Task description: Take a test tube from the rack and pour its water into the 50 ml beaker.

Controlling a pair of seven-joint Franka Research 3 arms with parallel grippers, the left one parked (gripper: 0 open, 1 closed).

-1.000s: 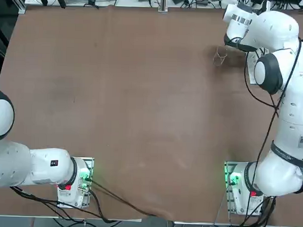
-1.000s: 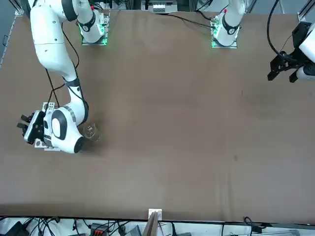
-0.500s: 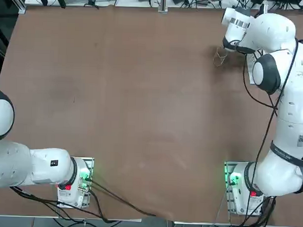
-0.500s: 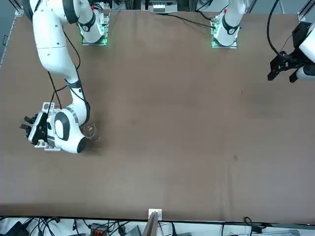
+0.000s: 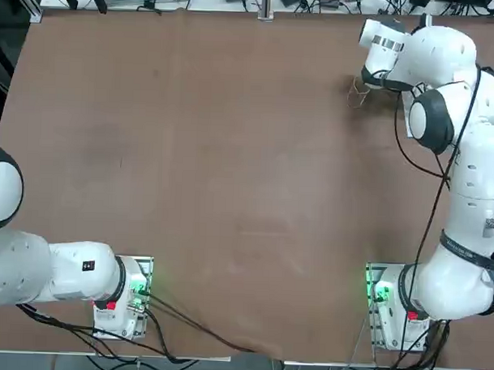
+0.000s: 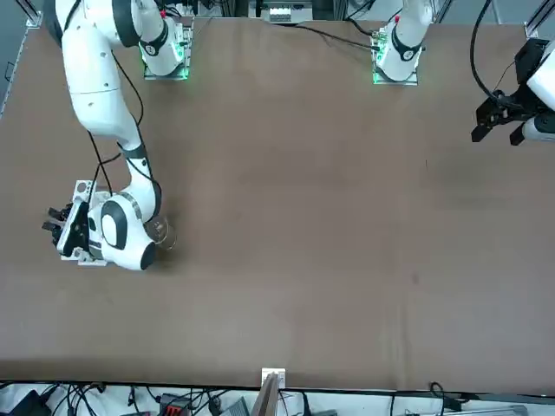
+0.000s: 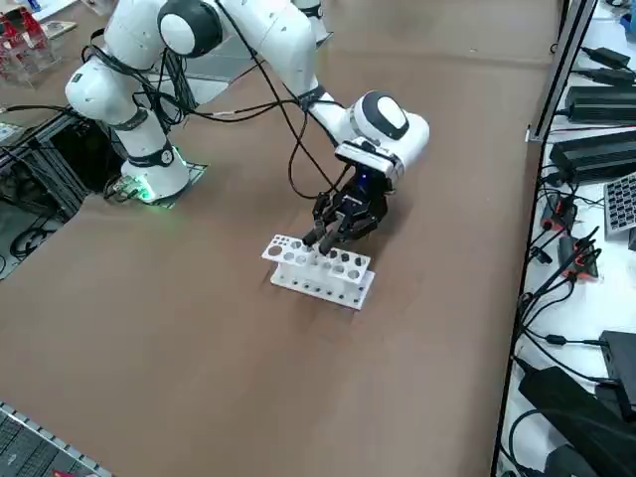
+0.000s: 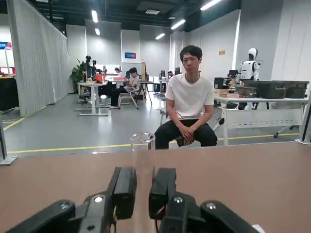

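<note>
From overhead, the white right arm reaches to the far right corner of the brown table (image 5: 232,152), and the tiny clear glass beaker (image 5: 360,92) with its round rim stands just beside the arm's wrist; the gripper itself is hidden under the arm here.

From the front, the small white oblong plastic rack (image 6: 81,251) peeks out beneath the arm's wrist, with the black right gripper (image 6: 55,218) over it. The beaker (image 6: 159,232) stands just beside the wrist, on the side away from the rack.

From the right side, the gripper (image 7: 320,237) is held nearly level over the rack's (image 7: 320,272) top plate with its two rows of round holes.

In the wrist view, the gripper (image 8: 142,184) is clenched on a thin clear glass test tube (image 8: 143,155), which stands upright between the pads, its open rim above them. A seated person (image 8: 189,109) shows in the room beyond.
</note>
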